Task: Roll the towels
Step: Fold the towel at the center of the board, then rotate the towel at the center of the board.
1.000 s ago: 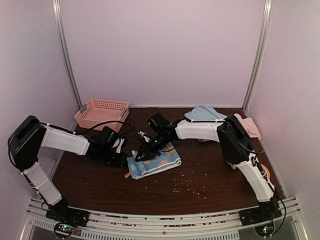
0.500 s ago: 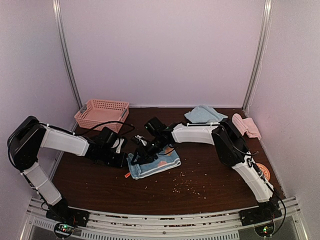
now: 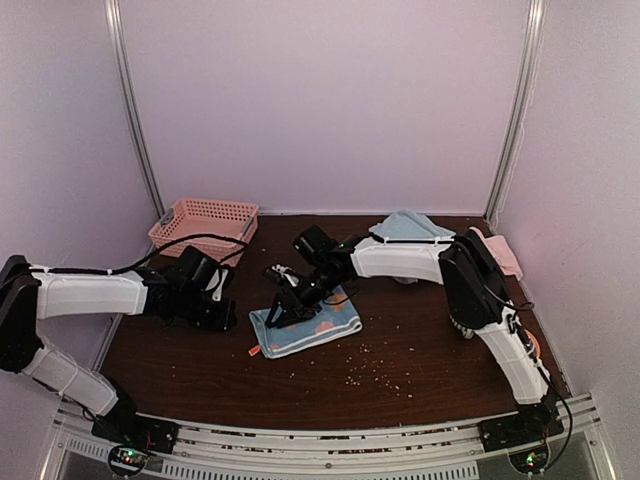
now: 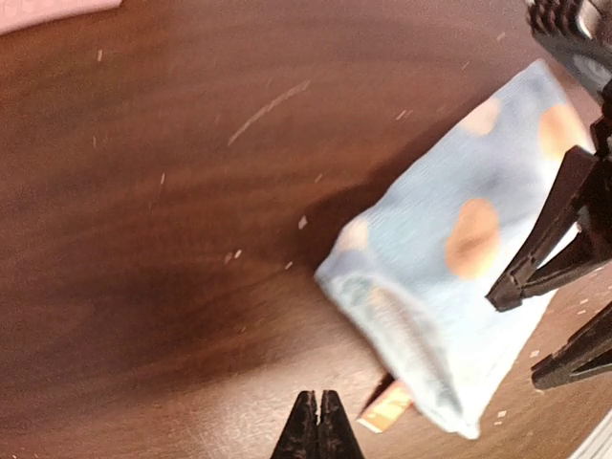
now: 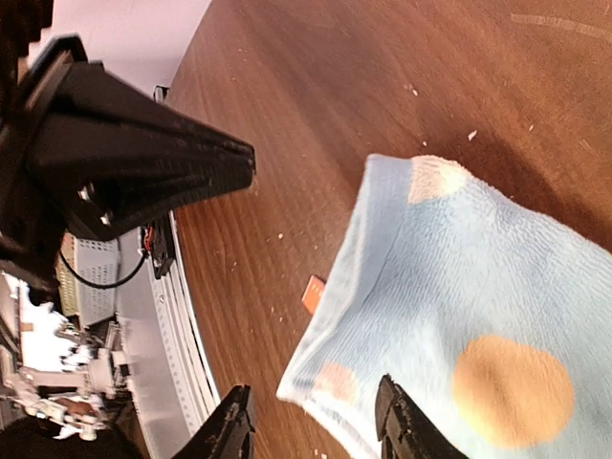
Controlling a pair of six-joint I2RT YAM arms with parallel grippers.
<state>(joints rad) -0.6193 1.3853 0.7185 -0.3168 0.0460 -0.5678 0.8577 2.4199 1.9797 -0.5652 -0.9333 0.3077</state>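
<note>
On the dark wood surface (image 3: 430, 330) the spotted blue towel (image 3: 308, 322) lies folded flat, just below and left of the middle of the top view. It is well apart from the plain blue towel (image 3: 405, 227) and the pink towel (image 3: 500, 255) at the upper right. The step looks like starting its roll. That likely goes best if the whole short edge, both layers, is caught low and turned over evenly, so the roll stays tight. The right pincer (image 5: 313, 385) stands released, fingers apart, over the towel's upper-left end. In its own view the towel's corner sits between the two fingers at the bottom. The left pincer (image 4: 316, 426) is clenched on nothing at bottom centre of its view, just short of the towel's near corner and beside a small orange tag (image 4: 387, 413).
</note>
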